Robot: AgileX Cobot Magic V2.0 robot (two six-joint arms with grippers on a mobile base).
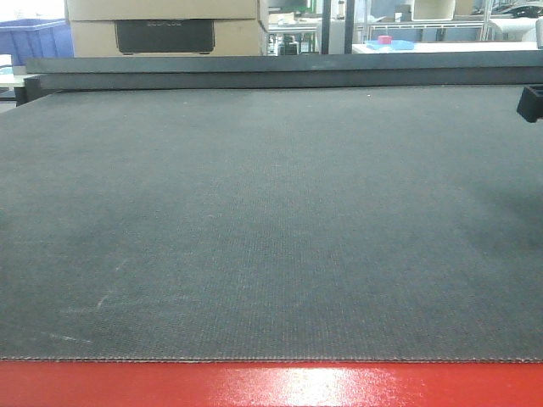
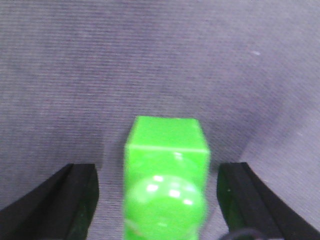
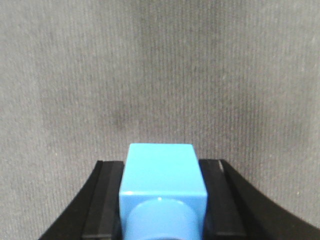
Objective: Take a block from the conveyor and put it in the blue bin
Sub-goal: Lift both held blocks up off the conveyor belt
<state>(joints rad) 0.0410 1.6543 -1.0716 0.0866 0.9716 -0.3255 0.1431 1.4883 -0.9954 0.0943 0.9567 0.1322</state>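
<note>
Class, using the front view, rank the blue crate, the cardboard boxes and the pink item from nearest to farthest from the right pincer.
From the right pincer:
1. Pink item, behind the belt, right of centre.
2. Cardboard boxes, back left.
3. Blue crate, far left corner.

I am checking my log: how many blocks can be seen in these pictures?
2. One green block lies inside the open left claw; one blue block is held in the right claw. Others may be hidden.
</note>
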